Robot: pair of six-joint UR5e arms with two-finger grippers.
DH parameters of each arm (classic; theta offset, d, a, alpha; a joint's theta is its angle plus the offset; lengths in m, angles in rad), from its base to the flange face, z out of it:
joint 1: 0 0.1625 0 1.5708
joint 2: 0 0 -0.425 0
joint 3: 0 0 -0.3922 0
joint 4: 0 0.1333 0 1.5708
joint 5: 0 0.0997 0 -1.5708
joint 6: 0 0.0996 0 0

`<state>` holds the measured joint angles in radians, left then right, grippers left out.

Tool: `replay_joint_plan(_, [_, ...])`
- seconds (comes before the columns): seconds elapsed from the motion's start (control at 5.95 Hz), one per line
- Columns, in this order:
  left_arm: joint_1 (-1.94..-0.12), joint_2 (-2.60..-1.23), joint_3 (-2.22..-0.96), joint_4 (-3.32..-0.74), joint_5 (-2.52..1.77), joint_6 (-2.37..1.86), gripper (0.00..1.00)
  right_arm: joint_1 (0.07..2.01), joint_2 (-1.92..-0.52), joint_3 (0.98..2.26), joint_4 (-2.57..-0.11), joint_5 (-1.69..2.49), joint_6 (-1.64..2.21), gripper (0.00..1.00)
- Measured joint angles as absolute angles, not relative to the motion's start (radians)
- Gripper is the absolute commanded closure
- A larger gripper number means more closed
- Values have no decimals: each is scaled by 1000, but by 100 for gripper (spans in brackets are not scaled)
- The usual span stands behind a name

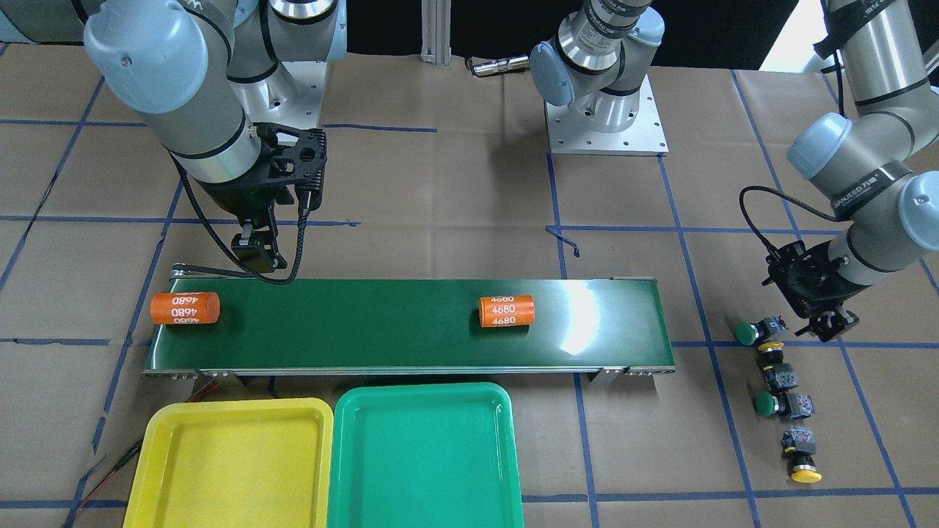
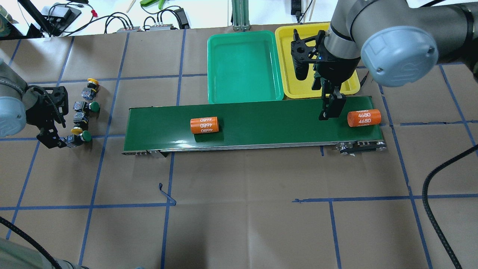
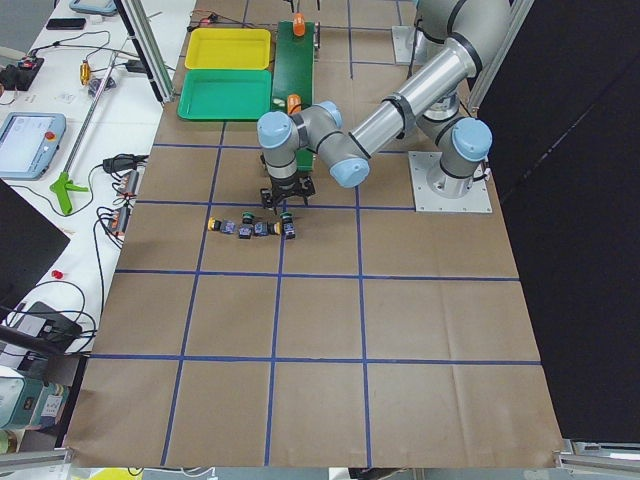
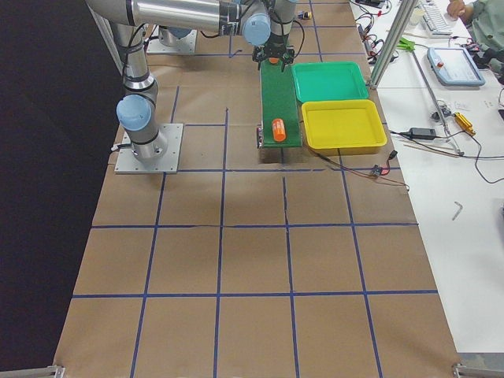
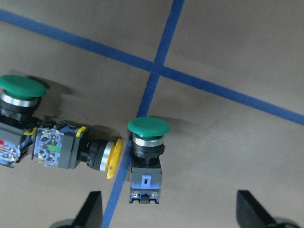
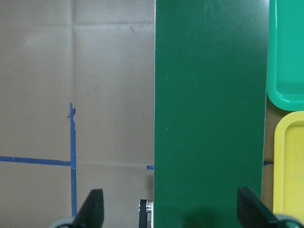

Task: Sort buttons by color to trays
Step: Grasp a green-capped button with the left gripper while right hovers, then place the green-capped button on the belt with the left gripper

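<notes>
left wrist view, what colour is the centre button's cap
Green; that button shows best in the left wrist view.

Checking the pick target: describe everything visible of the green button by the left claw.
The green button lies on its side on brown paper, across a blue tape line: green mushroom cap, silver ring, black collar, grey-black body with blue insert. The open left claw hovers over it; a yellow button's cap nearly touches its body.
</notes>
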<state>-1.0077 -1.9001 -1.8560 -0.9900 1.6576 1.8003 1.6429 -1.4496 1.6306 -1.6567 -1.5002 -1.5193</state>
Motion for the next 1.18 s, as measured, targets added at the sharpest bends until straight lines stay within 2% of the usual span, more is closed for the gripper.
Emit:
replay_joint_plan(0.67, [-989, -1987, -1911, -852, 1636, 1877, 4, 1643, -1450, 1631, -1657, -1502, -1516, 0])
replay_joint_plan(0.84, [-990, -1996, -1919, -846, 1633, 1879, 26, 1643, -1450, 1631, -1657, -1501, -1516, 0])
replay_joint_plan(1.01, [-993, -1995, -1929, -844, 1629, 1879, 67, 1643, -1450, 1631, -1657, -1501, -1516, 0])
replay_joint_plan(1.18, [-999, -1986, -1935, -843, 1629, 1880, 87, 1643, -1450, 1630, -1657, -1500, -1516, 0])
